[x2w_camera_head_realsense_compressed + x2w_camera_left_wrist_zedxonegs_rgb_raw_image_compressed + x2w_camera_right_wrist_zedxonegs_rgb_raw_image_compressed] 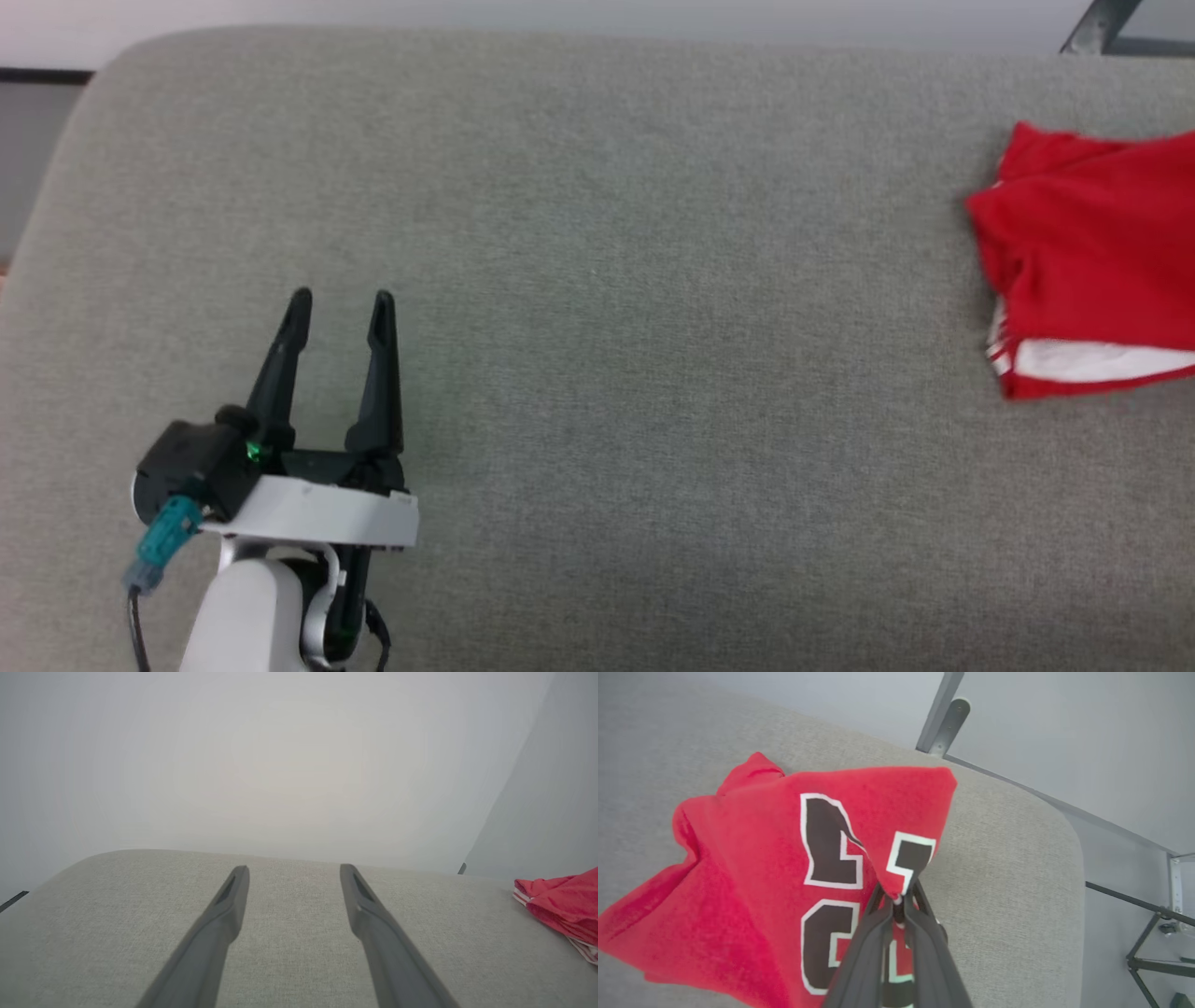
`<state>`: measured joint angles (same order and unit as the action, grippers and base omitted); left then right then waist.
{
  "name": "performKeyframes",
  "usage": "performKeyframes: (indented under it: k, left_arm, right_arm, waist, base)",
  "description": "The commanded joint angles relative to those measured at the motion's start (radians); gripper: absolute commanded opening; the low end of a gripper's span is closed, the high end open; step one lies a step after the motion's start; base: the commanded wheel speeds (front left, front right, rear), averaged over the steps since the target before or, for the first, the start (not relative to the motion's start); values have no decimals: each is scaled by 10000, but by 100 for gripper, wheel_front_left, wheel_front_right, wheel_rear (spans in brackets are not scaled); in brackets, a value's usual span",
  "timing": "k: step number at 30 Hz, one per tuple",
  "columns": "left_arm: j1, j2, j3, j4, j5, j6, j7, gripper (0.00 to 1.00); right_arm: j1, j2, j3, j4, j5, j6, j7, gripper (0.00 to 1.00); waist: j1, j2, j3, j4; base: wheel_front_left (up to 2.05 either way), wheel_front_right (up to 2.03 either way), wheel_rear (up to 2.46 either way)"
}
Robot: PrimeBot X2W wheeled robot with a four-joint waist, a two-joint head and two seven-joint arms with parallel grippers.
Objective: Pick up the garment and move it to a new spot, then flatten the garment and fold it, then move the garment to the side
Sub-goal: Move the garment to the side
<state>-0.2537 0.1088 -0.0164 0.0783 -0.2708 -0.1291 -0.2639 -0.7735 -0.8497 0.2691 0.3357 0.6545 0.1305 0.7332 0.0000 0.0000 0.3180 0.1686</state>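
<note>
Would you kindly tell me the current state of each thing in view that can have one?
Garment: bunched up, not flat; one fold pinched into a peak, the rest lying on the grey surface.
Left gripper: open, empty, apart from the garment.
Right gripper: fingers shut on the garment's fold.
</note>
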Motion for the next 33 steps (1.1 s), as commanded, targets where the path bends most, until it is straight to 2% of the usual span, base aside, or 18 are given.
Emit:
performKeyframes:
  k: [1, 13, 17, 26, 33]
  left_arm:
    - [-164, 35, -29, -41, 101, -27, 7, 100]
    - [-718, 64, -230, -182, 127, -27, 7, 100]
    - [-820, 115, -316, -191, 138, -27, 7, 100]
    - [-1019, 76, -486, -189, 96, -27, 7, 100]
    - [-1137, 90, -587, -84, 42, -27, 7, 100]
  right_arm:
    - [-254, -154, 87, 107, -115, 2, -215, 0]
    - [-1524, -1592, 1208, 1357, -859, -2, -1956, 0]
    - [-2023, -1865, 1584, 1902, -1042, -2, -2515, 0]
    - [-2830, -2270, 2436, 3153, -2156, -4, -3458, 0]
    - [-3311, -1893, 2719, 4572, -2805, -4, -4209, 0]
  waist:
    - [0, 0, 307, -207]
    - [0, 0, 1225, -407]
    - [0, 0, 1433, -420]
    - [0, 0, 1715, -325]
    - [0, 0, 1786, -235]
  base:
    - [0, 0, 0]
    - [0, 0, 0]
    - [0, 0, 0]
    - [0, 0, 0]
    - [0, 0, 0]
